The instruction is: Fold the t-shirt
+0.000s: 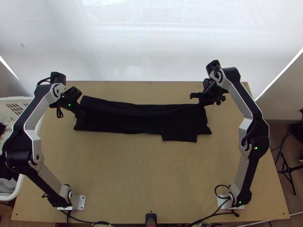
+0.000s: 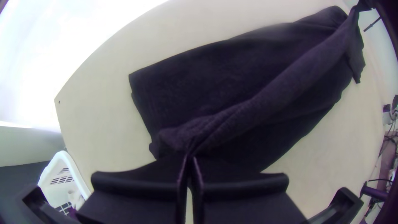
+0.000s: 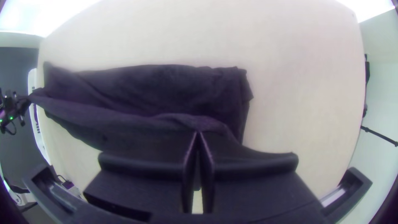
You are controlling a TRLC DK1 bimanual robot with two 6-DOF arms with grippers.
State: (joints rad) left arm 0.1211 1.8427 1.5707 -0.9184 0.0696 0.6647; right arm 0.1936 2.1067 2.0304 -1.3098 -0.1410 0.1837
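The black t-shirt (image 1: 140, 117) lies as a long folded strip across the table's far half, a squarish flap sticking out at its near right edge. My left gripper (image 1: 80, 112) is at the strip's left end; in the left wrist view the left gripper (image 2: 190, 157) is shut on a raised ridge of the t-shirt (image 2: 248, 108). At the right end stands my right gripper (image 1: 200, 103). Seen from the right wrist, the right gripper (image 3: 199, 133) is shut on the same upper layer of the t-shirt (image 3: 166, 91), which stretches toward the other arm.
Bare wooden table (image 1: 147, 170) lies between the arms' bases and the cloth. A white basket (image 1: 19, 185) with clothes stands beyond the table's left edge. Cables run along the near edge, and a black stand (image 1: 289, 170) is on the floor at the right.
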